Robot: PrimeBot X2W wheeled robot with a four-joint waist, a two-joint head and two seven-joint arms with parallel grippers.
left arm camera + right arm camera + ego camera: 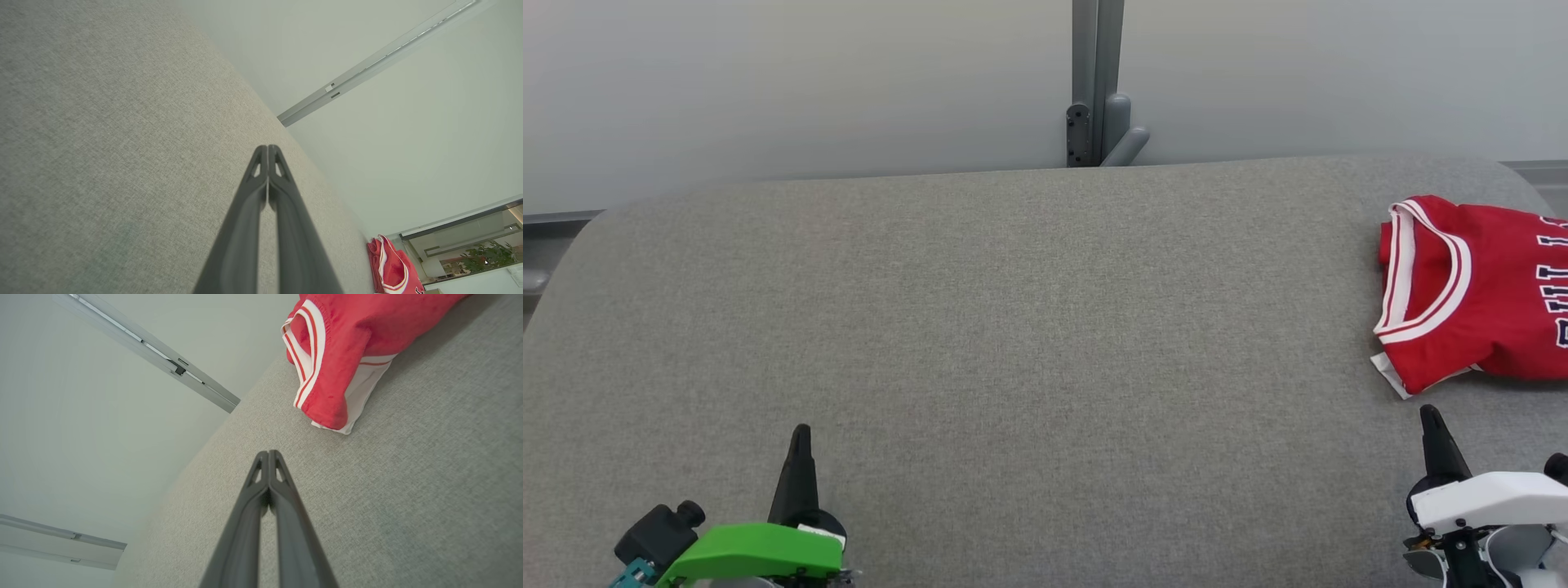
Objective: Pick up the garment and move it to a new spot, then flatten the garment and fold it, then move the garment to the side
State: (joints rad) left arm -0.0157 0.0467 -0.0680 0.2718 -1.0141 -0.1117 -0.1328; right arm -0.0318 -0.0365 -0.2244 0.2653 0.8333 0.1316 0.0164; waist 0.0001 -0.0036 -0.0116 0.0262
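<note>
In the head view, the red garment is seen lying in a compact bundle at the far right of the grey padded surface, partly cut off by the frame edge. The right gripper is held just short of the garment's near corner and apart from it, its fingers pressed together on nothing. The left gripper is parked well to the left of the garment, likewise closed and empty.

In the left wrist view, the two dark fingers are seen meeting along their length, with no cloth between them. The garment is glimpsed far off, beyond the tips and to their right.

In the right wrist view, the closed fingers are pointed toward the garment's white-trimmed corner, which lies just ahead of the tips, untouched.

Whether the garment is yet to be picked up or is already set aside cannot be settled here. If the pick is in hand, the right jaws would have to be opened before the approach. The bite is best taken through several layers at the trimmed corner — a shallow pinch on one layer would probably let the bundle unroll when lifted.
</note>
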